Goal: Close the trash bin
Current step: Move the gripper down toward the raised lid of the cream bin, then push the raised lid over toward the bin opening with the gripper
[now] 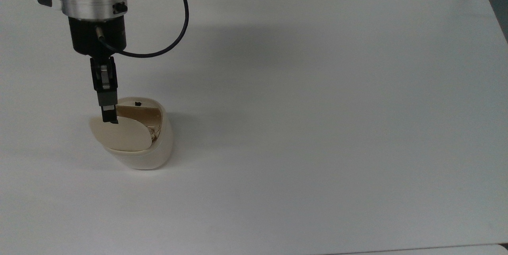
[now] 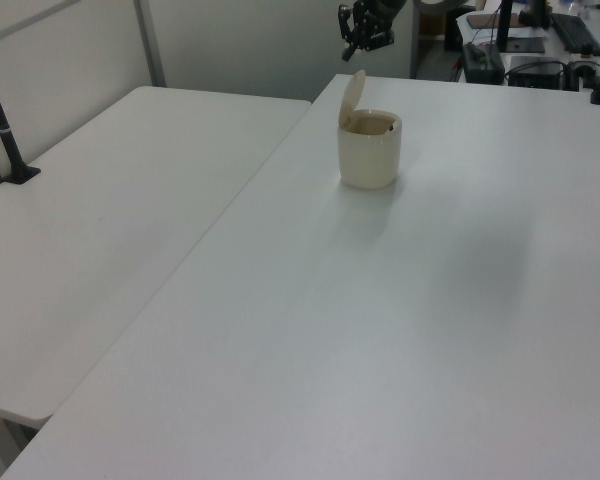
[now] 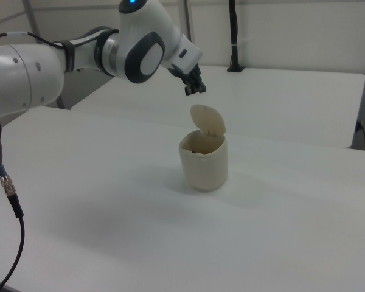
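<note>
On the white worktop [image 1: 317, 88], toward eight o'clock in the top view, the trash bin [image 1: 139, 150] stands with its lid [image 3: 208, 121] upright, and the claw [image 3: 195, 89], fingers together, hovers above it, presumably ready to push it shut.

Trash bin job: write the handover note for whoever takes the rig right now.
Claw: in the air above and behind the raised lid, touching nothing; it appears shut and holds nothing.
Trash bin: upright on the white table, towards the top view's left, with its lid hinged up and the brownish inside showing.
Done: the approach only.
Left: push the lid down until it shuts.
</note>
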Tool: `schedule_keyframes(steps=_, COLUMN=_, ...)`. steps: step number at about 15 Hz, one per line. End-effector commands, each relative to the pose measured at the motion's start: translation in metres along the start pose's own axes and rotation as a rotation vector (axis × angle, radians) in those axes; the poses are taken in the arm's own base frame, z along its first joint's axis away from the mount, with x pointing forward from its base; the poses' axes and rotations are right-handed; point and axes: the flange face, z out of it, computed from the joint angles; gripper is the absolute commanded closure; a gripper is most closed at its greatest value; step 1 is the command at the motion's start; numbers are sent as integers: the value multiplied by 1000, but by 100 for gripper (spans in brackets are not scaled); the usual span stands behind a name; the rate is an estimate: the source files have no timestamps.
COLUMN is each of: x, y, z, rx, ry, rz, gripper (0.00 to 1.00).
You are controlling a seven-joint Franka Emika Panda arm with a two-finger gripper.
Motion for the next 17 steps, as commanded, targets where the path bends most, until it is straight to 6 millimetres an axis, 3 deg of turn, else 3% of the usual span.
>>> schedule_keyframes(steps=1, x=3, y=4, z=16, rx=-22, ry=39, rz=-9, gripper=100)
schedule_keyframes(steps=8, x=1, y=18, z=30, rx=-70, ry=41, rz=-66, gripper=100)
schedule_keyframes(steps=11, x=8, y=22, z=27, rx=-81, ry=51, rz=-90, gripper=100)
schedule_keyframes(steps=17, x=-5, y=38, z=32, rx=-118, ry=19, rz=-134, gripper=100)
